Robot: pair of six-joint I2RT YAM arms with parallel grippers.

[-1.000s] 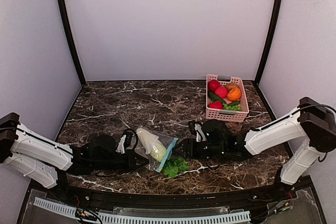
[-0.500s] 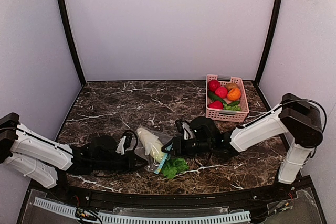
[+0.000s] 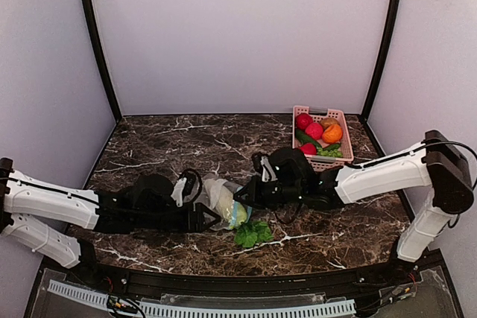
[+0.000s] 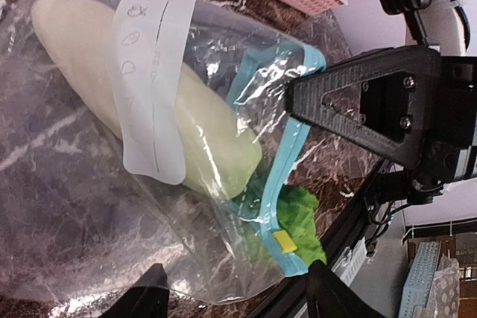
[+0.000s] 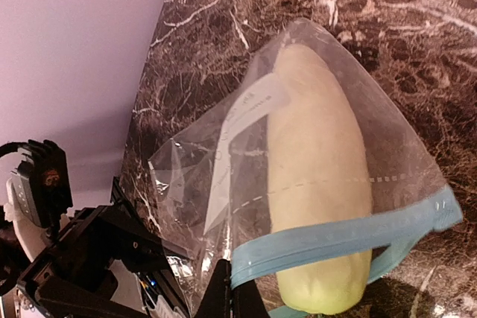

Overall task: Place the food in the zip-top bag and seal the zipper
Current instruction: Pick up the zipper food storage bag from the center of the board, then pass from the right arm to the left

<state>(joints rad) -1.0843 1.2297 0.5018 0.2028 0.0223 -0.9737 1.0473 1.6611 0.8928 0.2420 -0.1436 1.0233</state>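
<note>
- The leafy green vegetable [image 3: 252,234] lies on the table just outside the bag's mouth.
- The left gripper [image 4: 240,292] has its fingers apart at the zip-top bag [image 4: 89,206].
- The pale gourd [image 5: 317,154] sits inside the bag.
- The right gripper [image 5: 232,296] is pinched together on the teal zipper [image 5: 350,232].
- The pink basket [image 3: 320,163] stands far right.

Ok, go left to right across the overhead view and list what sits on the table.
The clear bag with the pale gourd inside → leafy green → pink basket.
</note>
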